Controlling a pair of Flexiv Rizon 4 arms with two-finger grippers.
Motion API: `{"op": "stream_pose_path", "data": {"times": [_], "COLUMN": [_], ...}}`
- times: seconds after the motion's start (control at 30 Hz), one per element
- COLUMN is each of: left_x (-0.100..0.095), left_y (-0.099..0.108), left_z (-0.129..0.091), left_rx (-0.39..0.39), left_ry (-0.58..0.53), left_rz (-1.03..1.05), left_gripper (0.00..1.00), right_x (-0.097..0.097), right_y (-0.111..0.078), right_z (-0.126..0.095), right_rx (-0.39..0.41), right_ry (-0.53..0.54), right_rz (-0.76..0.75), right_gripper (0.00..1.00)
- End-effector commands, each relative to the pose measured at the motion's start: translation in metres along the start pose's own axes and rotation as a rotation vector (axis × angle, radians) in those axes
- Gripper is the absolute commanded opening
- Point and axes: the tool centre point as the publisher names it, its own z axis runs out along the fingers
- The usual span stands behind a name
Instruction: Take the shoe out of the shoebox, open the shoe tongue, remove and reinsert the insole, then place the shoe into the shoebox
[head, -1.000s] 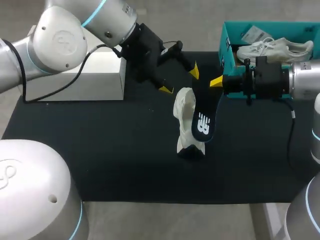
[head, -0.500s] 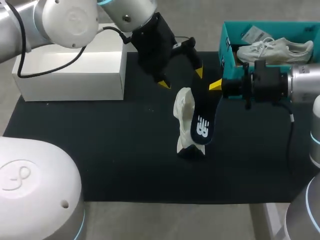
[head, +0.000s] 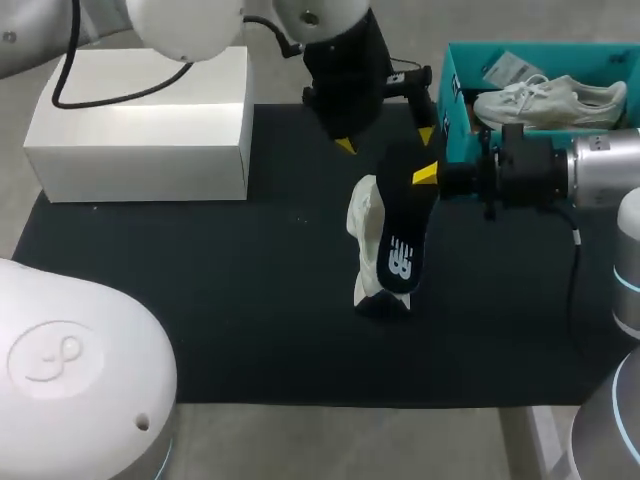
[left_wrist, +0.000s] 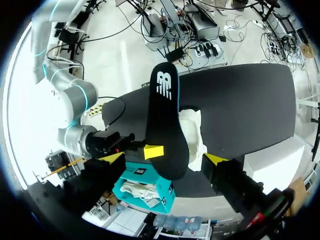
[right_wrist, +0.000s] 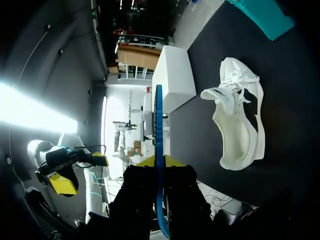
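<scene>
A dark insole (head: 403, 240) is held in the air above the white shoe (head: 368, 225), which stands on its sole on the black mat (head: 200, 290). My right gripper (head: 426, 176) is shut on the insole's upper end. The right wrist view shows the insole (right_wrist: 158, 130) edge-on between that gripper's (right_wrist: 158, 161) yellow tips, with the shoe (right_wrist: 239, 125) beside it. My left gripper (head: 386, 140) hangs open just behind the insole's held end. In the left wrist view its fingers (left_wrist: 165, 159) stand wide to either side of the insole (left_wrist: 164, 125) without touching it.
A teal shoebox (head: 455, 85) at the back right holds a second white shoe (head: 550, 98). A white box (head: 140, 125) stands at the mat's back left. My right arm's body (head: 560, 170) lies just in front of the shoebox.
My left arm has swung to the right, bringing its open gripper behind the insole's held end. The right gripper and insole have barely shifted.
</scene>
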Motion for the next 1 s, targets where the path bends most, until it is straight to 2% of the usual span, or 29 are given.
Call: {"op": "stream_pose_path", "data": {"times": [0.03, 0.17, 0.27, 0.3, 0.6, 1.0], "left_x": [-0.009, -0.009, -0.013, -0.014, -0.024, -0.02], "left_y": [0.004, 0.007, 0.007, 0.007, 0.002, 0.0], "left_z": [-0.005, -0.009, -0.012, -0.012, -0.009, -0.01], "left_rx": [-0.001, 0.005, 0.013, -0.004, 0.016, 0.02], "left_ry": [0.227, 0.228, 0.183, 0.195, 0.166, 0.177], "left_rz": [-0.003, -0.002, -0.014, -0.004, -0.021, -0.037], "left_gripper": [1.0, 1.0, 1.0, 1.0, 1.0, 1.0], "right_x": [0.005, 0.006, 0.007, 0.007, 0.004, 0.003], "right_y": [0.001, 0.001, 0.0, 0.0, 0.001, 0.003], "right_z": [0.003, 0.007, 0.008, 0.008, 0.01, 0.009], "right_rx": [-0.003, 0.002, 0.009, 0.012, 0.009, 0.021], "right_ry": [-0.005, 0.004, 0.014, 0.018, 0.035, 0.04], "right_rz": [-0.004, -0.009, -0.011, -0.01, 0.012, 0.01], "right_gripper": [0.0, 0.0, 0.0, 0.0, 0.0, 0.0]}}
